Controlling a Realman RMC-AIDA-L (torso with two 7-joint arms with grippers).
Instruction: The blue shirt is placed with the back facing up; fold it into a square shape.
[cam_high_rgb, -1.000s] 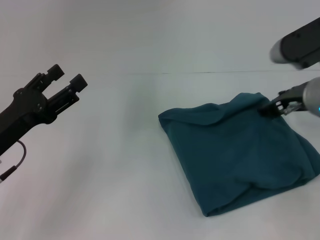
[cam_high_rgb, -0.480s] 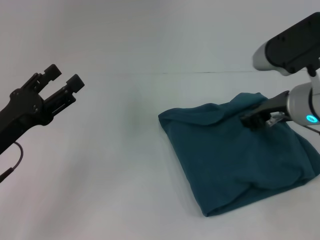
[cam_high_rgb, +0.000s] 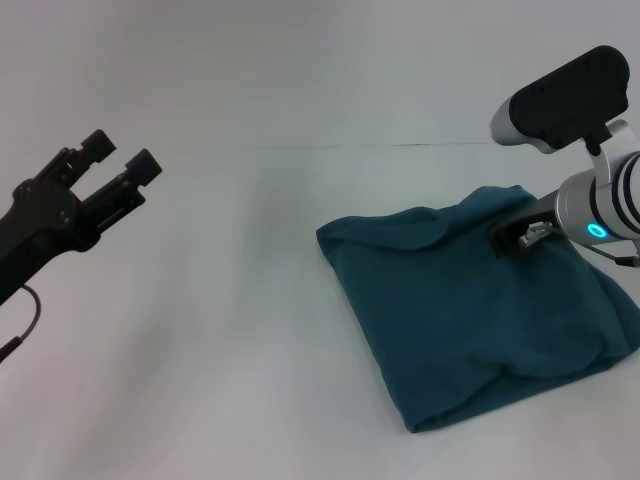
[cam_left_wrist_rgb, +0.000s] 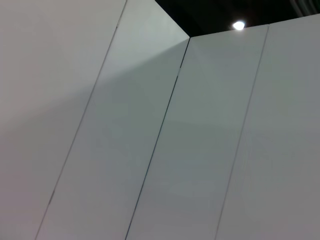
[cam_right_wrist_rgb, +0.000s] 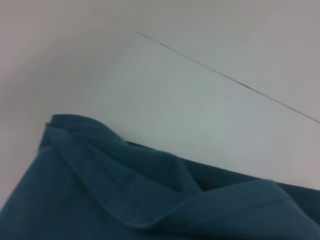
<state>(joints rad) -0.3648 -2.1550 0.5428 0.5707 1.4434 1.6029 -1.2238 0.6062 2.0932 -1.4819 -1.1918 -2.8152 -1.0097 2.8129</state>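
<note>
Blue shirt (cam_high_rgb: 480, 305) lies folded beneath our right gripper (cam_high_rgb: 515, 235), whose grip we cannot tell; our left gripper (cam_high_rgb: 118, 163) hangs released, well apart.

You have wide open white bench (cam_high_rgb: 220, 330) between the two arms. The only obstacle lying on it is the folded dark teal-blue fabric shirt (cam_high_rgb: 480, 310) at your right. The black right end effector (cam_high_rgb: 515, 236) hangs over the shirt's far edge; the black left end effector (cam_high_rgb: 115, 165) hovers well apart at far left.
</note>
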